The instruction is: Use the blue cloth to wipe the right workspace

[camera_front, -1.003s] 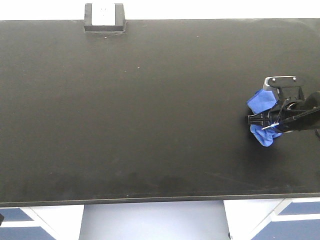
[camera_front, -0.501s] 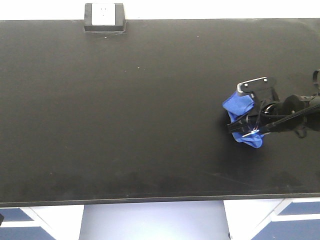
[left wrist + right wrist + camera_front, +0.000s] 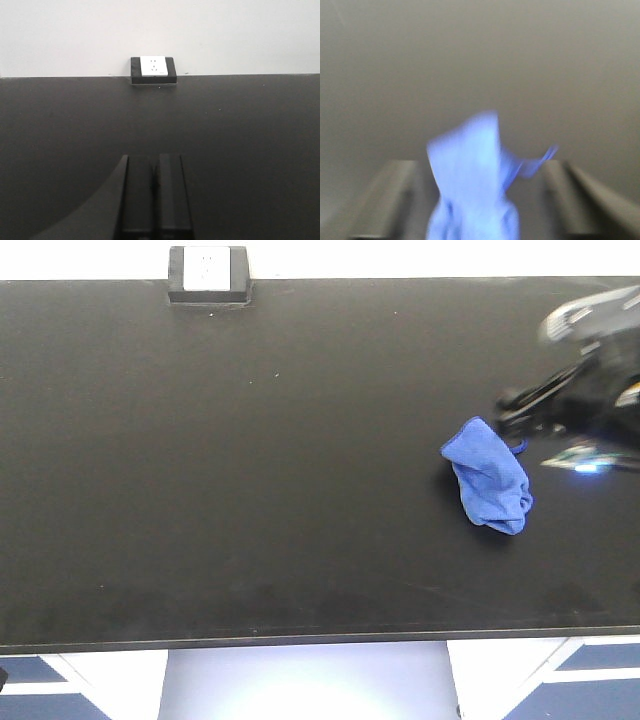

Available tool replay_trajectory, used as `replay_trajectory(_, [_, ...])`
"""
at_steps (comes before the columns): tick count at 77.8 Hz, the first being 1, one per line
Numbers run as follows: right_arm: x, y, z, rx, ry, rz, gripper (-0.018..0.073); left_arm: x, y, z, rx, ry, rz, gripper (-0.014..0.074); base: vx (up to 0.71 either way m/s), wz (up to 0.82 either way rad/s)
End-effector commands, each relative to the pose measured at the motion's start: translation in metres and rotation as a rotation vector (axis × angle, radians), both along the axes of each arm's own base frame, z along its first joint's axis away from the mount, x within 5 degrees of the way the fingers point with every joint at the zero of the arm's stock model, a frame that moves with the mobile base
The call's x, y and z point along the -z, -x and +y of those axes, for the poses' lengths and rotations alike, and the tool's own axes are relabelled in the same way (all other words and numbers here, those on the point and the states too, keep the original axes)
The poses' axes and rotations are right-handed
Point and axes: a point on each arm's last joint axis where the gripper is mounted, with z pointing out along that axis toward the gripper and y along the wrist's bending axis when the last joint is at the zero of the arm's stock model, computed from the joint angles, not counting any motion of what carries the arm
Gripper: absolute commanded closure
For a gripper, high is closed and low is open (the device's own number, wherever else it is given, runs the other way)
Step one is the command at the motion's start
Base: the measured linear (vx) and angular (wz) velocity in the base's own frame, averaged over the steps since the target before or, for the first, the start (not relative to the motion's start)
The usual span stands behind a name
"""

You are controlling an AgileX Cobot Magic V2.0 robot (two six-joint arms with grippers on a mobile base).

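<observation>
The blue cloth [image 3: 490,478] lies crumpled on the black tabletop [image 3: 300,440], right of centre. My right gripper [image 3: 528,428] is blurred by motion and sits just right of and behind the cloth, apart from it. In the right wrist view its fingers [image 3: 395,185] are spread wide, and the blurred cloth [image 3: 470,180] shows between and beyond them, not pinched. My right gripper [image 3: 477,167] is open. My left gripper [image 3: 155,160] is shut and empty over bare tabletop; it does not show in the exterior view.
A black box with a white socket plate [image 3: 208,275] stands at the table's back edge, left of centre; it also shows in the left wrist view [image 3: 153,70]. The table's front edge [image 3: 320,640] runs along the bottom, with cabinets below.
My right gripper dragged the cloth leftward, then let it go and pulled back up and to the right. The cloth stays where it was released.
</observation>
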Motion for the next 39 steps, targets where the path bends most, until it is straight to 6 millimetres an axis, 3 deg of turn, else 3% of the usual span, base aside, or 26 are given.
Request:
replay_trajectory(1, [-0.043,0.021,-0.004,0.005,-0.019,-0.181,0.0227,-0.017,0.001,0.001,-0.009,0.015,-0.117,0.0603,0.0,0.0])
replay_trajectory(8, [-0.067,0.05,-0.007,0.002,-0.04,-0.263,0.039,-0.017,0.001,0.001,-0.009,0.015,-0.117,0.0603,0.0,0.0])
replay_trajectory(16, [-0.079,0.076,-0.01,-0.007,-0.042,-0.29,0.0574,-0.017,0.001,0.001,-0.009,0.015,-0.117,0.0603,0.0,0.0])
replay_trajectory(39, [-0.097,0.123,-0.015,-0.023,-0.049,-0.352,0.0567,-0.017,0.001,0.001,-0.009,0.015,-0.117,0.0603,0.0,0.0])
